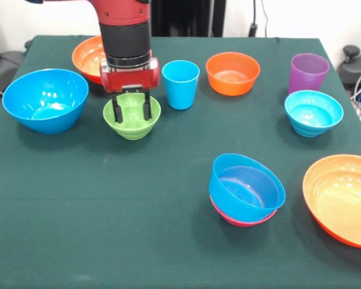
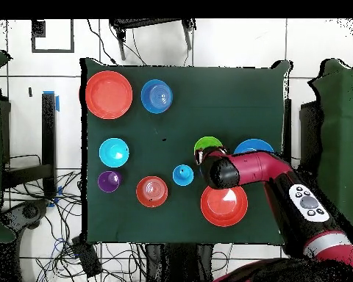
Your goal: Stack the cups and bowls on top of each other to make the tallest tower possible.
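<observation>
the pincer (image 1: 131, 108) hangs with its fingers apart over the green bowl (image 1: 132, 115), both tips down inside the rim, gripping nothing. the tower (image 1: 245, 190) so far is a blue bowl nested in a pink one, well apart across the tabletop (image 1: 138, 241). risk: fingers closing inside the bowl catch only air, or a thin rim grip slips and tips it against the blue cup (image 1: 180, 84) just beside.
</observation>
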{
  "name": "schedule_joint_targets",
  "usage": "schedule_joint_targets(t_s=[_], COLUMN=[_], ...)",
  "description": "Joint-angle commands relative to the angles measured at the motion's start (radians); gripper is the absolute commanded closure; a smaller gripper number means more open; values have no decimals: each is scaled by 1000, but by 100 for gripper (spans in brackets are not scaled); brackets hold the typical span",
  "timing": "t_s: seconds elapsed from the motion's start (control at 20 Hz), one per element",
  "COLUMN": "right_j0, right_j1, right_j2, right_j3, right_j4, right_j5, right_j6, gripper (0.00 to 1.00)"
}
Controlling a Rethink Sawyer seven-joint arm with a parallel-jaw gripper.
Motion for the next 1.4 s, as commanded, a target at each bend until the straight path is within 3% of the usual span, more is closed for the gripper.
schedule_joint_targets(t_s=[0.05,1.4], right_j0=[4,-9], right_j1=[38,36], right_j2=[94,116], right_j3=[7,4], right_j4=[-10,-37], right_j5=[89,72], right_j6=[-158,-136], gripper=[0,0])
